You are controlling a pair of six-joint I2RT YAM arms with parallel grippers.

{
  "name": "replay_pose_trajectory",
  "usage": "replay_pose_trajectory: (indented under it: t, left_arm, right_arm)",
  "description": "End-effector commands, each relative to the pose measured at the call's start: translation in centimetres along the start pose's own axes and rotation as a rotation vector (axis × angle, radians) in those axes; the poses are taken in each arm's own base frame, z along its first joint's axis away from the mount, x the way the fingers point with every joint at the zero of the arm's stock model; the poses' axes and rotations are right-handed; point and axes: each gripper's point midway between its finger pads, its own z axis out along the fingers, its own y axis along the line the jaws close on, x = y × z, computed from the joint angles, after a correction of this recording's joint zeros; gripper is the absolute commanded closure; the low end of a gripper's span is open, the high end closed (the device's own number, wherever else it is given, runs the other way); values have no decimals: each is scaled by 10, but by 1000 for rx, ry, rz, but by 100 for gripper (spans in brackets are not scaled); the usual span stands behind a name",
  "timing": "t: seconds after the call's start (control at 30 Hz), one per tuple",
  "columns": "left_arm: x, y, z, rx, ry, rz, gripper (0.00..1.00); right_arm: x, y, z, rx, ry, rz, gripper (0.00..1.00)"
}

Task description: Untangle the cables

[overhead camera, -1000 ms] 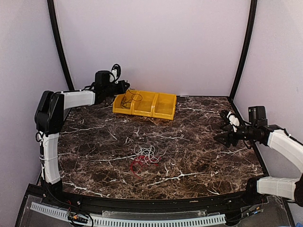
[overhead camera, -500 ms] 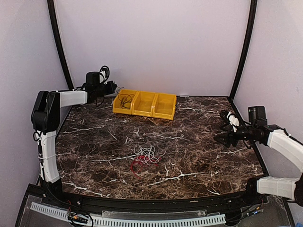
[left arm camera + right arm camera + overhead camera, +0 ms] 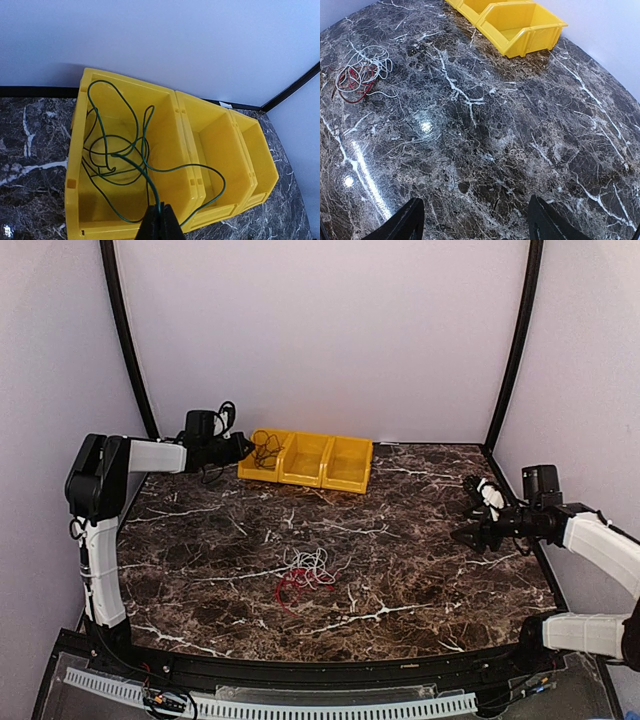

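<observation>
Left wrist view: left hand [image 3: 160,222] clenched on green cable [image 3: 102,130]. Strand runs fwd from the hand into left compartment of yellow bin [image 3: 74,150]; one loop hangs in the air. White cable [image 3: 312,561] & red cable [image 3: 292,587] heaped mid-surface [image 3: 420,570], white far side, red near. Right hand [image 3: 470,525] released, near right edge. Vs 1 s ago: left hand now further left, still at the bin, lower.

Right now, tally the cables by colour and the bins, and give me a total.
Green cable: 1
White cable: 1, as far as the tangle shows
Red cable: 1, as far as the tangle shows
Yellow bins: 3
Total: 6
</observation>
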Motion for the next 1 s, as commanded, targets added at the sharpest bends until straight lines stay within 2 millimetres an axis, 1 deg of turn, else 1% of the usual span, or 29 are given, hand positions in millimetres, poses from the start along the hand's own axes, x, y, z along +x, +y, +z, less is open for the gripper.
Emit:
replay_pose_trajectory:
  t: [0.0, 0.07, 0.1, 0.13, 0.17, 0.2, 0.23, 0.27, 0.3, 0.33, 0.37, 0.4, 0.43, 0.47, 0.5, 0.53, 0.57, 0.6, 0.7, 0.73, 0.77, 0.9, 0.93, 0.97]
  left_arm:
    - [-16, -34, -12, 81, -23, 11, 100]
    - [-17, -37, -6, 89, -18, 4, 100]
    - [-15, -34, -2, 82, -12, -2, 100]
    - [-19, -33, 0, 68, -20, -3, 100]
    - [-16, -29, 3, 52, -14, -13, 100]
    - [-22, -26, 4, 28, -34, -15, 100]
    - [-19, -20, 8, 8, -27, -24, 100]
    - [-28, -17, 9, -20, -51, -25, 100]
    - [-22, -10, 14, -45, -35, -36, 100]
    - [-34, -7, 15, -77, -65, -34, 100]
    - [-30, 0, 20, -101, -53, -40, 100]
    - [-35, 5, 24, -125, -67, -39, 100]
    - [-34, 9, 26, -148, -58, -42, 100]
    - [-42, 14, 30, -177, -78, -39, 100]
    - [-40, 19, 32, -205, -65, -34, 100]
    - [-49, 24, 32, -241, -90, -25, 100]
    - [-48, 28, 32, -268, -83, -15, 100]
    - [-54, 33, 31, -303, -102, -5, 100]
    - [-60, 42, 26, -374, -111, 39, 100]
    - [-64, 42, 25, -381, -118, 48, 100]
    - [-59, 47, 23, -411, -95, 62, 100]
    - [-61, 49, 15, -445, -81, 128, 100]
    - [-67, 46, 12, -443, -94, 156, 100]
    - [-64, 49, 10, -456, -91, 169, 100]
  right_arm:
    - [-1, -1, 1, -16, 3, -1, 27]
    - [0, -1, 2, -20, 8, 3, 28]
    - [0, -1, 2, -18, 7, 0, 28]
    - [0, -1, 1, -17, 7, -1, 28]
    - [0, -1, 1, -17, 6, -2, 28]
    - [0, -1, 1, -15, 5, -2, 28]
    - [0, -1, 1, -14, 5, -3, 28]
    - [0, -1, 1, -15, 5, -4, 27]
    - [0, -1, 1, -16, 6, -2, 27]
    - [1, -1, 2, -16, 7, -1, 27]
    - [1, -1, 2, -16, 8, -1, 27]
    - [1, -1, 2, -16, 8, 0, 27]
    - [1, -1, 2, -18, 10, 2, 27]
    - [1, -1, 2, -19, 11, 3, 28]
    - [1, -1, 2, -19, 11, 3, 27]
    - [2, -1, 3, -19, 13, 3, 27]
    - [2, -1, 3, -19, 12, 3, 28]
    - [2, -1, 3, -17, 14, 4, 28]
    - [3, -1, 3, -18, 15, 5, 27]
    - [3, -2, 3, -18, 16, 6, 27]
    - [3, -2, 4, -19, 17, 7, 27]
    - [5, -2, 5, -25, 23, 10, 27]
    - [5, -1, 5, -28, 25, 12, 27]
    - [5, -1, 5, -28, 24, 11, 27]
